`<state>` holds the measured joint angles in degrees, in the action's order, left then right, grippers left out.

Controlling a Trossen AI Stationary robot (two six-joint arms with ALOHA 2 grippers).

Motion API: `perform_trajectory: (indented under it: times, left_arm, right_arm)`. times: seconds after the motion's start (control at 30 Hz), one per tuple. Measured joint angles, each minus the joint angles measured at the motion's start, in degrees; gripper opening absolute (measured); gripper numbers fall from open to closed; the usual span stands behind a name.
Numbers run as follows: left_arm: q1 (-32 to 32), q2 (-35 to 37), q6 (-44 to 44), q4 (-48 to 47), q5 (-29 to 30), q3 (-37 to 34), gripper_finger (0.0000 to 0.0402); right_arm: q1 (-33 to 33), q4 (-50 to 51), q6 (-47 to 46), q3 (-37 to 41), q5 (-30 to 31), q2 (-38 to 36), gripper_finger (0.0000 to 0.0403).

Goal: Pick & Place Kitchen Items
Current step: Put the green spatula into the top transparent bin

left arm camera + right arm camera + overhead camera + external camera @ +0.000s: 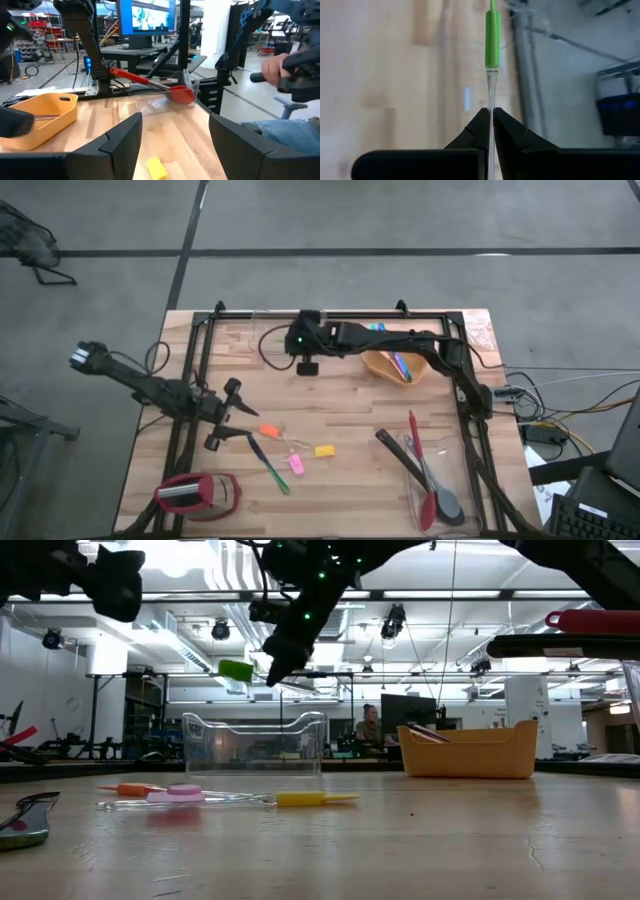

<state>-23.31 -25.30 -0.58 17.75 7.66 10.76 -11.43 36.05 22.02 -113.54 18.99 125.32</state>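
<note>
Above the table's back edge, my right gripper (491, 131) pinches the clear stem of a green-tipped pick (493, 35), lifted high so it clears everything on its way, I judge, toward the clear bin. My left gripper (228, 416) waits open near the orange (268, 431), pink (297, 464) and yellow picks (324, 450) on the wood.

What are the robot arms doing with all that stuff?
They're sorting kitchen bits on a wooden table. The right gripper is up in the air with its jaws shut on a thin clear utensil with a green handle. The left gripper waits with open jaws above the table. An orange bowl already holds some cutlery, and red spatulas sit in a clear tub.
</note>
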Motion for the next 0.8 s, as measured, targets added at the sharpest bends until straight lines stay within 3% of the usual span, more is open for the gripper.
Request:
perform_trajectory:
  times: [0.17,0.3,0.8]
  left_arm:
    - [0.0,6.5,0.4,-5.9,5.0,0.0,0.0236]
    - [0.0,10.3,1.1,-6.7,8.7,-0.6,0.0236]
    - [0.0,11.9,1.1,-4.5,9.3,-2.4,0.0236]
  right_arm:
    - [-1.2,-2.3,5.5,0.0,-0.4,0.0,0.0012]
    - [-2.7,-2.5,7.7,0.0,-6.0,0.3,0.0013]
    - [-6.7,-6.3,8.9,0.2,-8.7,4.0,0.0013]
